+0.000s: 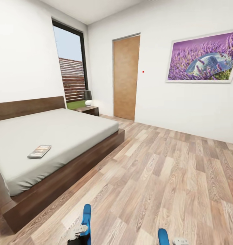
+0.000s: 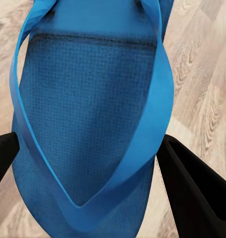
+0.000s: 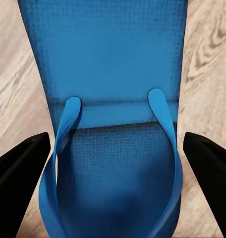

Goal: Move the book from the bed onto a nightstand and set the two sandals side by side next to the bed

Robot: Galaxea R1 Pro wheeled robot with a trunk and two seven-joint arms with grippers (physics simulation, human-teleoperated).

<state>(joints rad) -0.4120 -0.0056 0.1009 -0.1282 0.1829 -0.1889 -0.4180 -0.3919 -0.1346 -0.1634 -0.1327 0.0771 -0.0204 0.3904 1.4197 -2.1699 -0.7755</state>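
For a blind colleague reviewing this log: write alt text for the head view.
A low bed with a pale grey mattress and dark wooden frame fills the left of a white-walled bedroom, a small book lying near its foot. Behind it stand a nightstand with a lamp, a tall window and a wooden door; two blue sandals show at the bottom edge.

Sandal point(image 2: 88, 114) textured matt; floor point(image 1: 171, 177) wood-plank.

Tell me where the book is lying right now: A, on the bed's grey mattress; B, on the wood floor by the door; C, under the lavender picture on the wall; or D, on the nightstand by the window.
A: in the head view the book lies flat on the pale grey mattress of the bed, well short of the nightstand beside the window.
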